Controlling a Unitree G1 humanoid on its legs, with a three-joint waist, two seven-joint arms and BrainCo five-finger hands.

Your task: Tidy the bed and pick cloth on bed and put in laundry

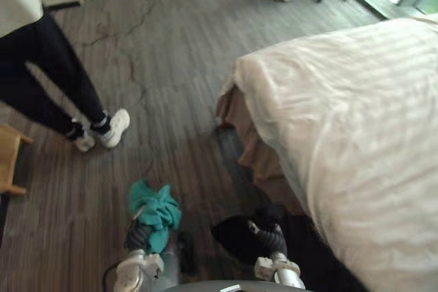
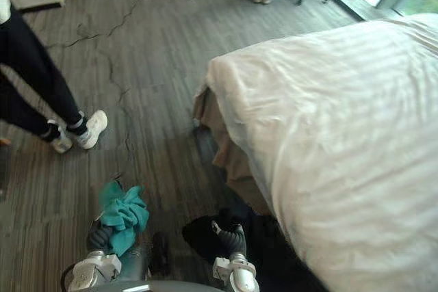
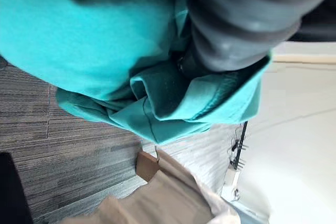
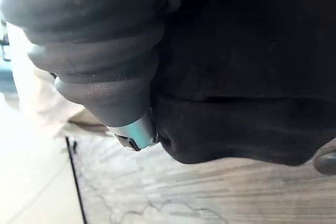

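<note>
Teal cloth is seen bunched over the left hand, above the floor and apart from the bed; whether that hand is clamped on it cannot be told, as its grasp is buried in the folds. Black cloth is wrapped likewise about the right hand beside the bed, its grip equally hidden. A person's legs are cut off at the edge.

I have both arms low, forearms forward: left hand buried in teal cloth, right hand gripping black cloth.
</note>
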